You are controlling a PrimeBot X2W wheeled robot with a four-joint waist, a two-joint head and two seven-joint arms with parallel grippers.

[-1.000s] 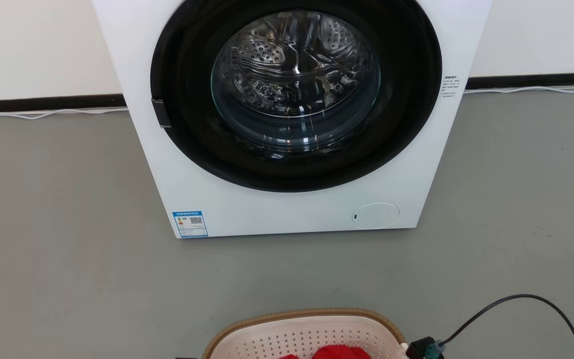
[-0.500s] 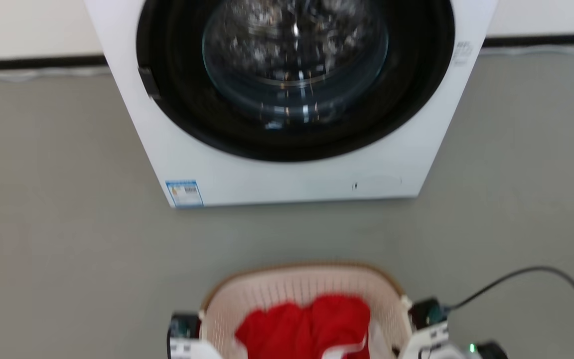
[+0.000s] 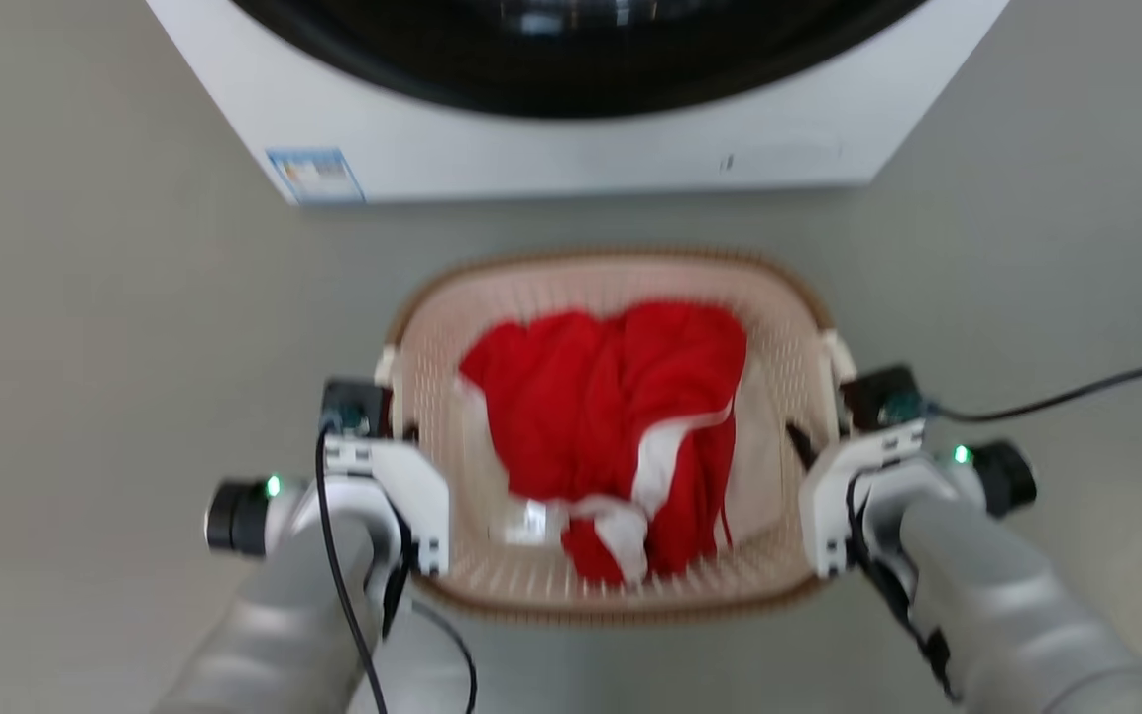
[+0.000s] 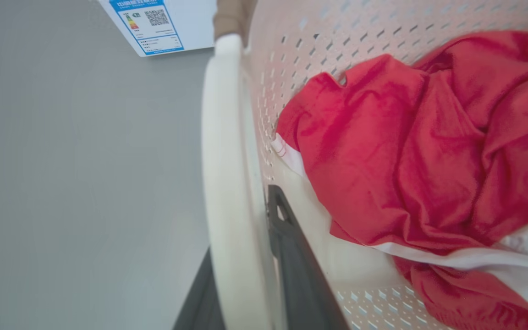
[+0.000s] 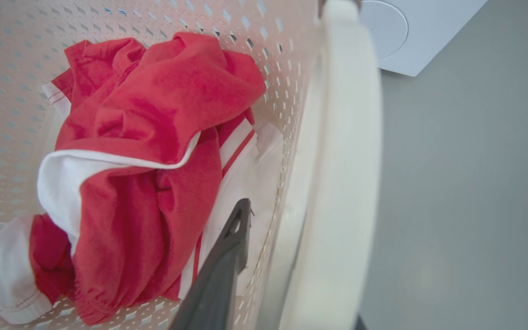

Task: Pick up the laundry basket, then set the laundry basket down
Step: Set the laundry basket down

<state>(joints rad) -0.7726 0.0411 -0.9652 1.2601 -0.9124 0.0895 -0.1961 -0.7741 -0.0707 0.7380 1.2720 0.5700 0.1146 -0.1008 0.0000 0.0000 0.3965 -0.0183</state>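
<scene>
The laundry basket (image 3: 791,337), cream and perforated with a brown rim, sits in front of the washer, holding a red and white garment (image 3: 611,397). My left gripper (image 3: 391,421) is shut on its left white loop handle (image 4: 225,160). One dark finger (image 4: 287,256) is inside the wall and the other outside. My right gripper (image 3: 824,428) is shut on the right handle (image 5: 342,160) the same way, with a finger (image 5: 234,247) inside the basket. Whether the basket rests on the floor I cannot tell.
The white washer (image 3: 571,149) with its dark round door stands just beyond the basket, a blue label (image 3: 313,174) at its lower left corner. A black cable (image 3: 1057,397) trails from my right wrist. Grey floor (image 3: 85,347) spreads on both sides.
The head view has swung down, so the washer slid up the picture and the whole basket with both grippers came into view. Both grips on the handles look unchanged.
</scene>
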